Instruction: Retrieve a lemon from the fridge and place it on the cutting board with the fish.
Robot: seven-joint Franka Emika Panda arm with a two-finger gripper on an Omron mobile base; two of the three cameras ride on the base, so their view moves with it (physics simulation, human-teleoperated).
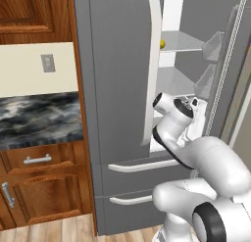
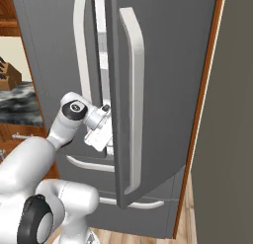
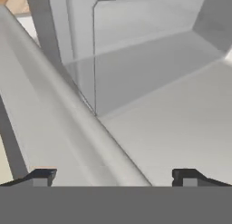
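Note:
The grey fridge (image 1: 117, 89) has its right door (image 2: 163, 90) swung partly open, showing white shelves (image 1: 184, 42). A bit of the yellow lemon (image 1: 162, 43) peeks out on an upper shelf, just behind the left door's long white handle (image 1: 153, 69). My gripper (image 1: 195, 106) reaches into the gap between the doors, well below the lemon's shelf. In the hand view the gripper (image 3: 113, 177) is open, its fingertips (image 3: 43, 177) wide apart with nothing between them, facing the inner side of the open right door. The cutting board and the fish are out of view.
A dark marble counter (image 1: 39, 118) with wooden drawers below lies left of the fridge, and a wall outlet (image 1: 47, 63) sits above it. The open door's handle (image 2: 133, 104) stands close to my hand's right. A grey wall panel (image 2: 227, 139) flanks the fridge on the right.

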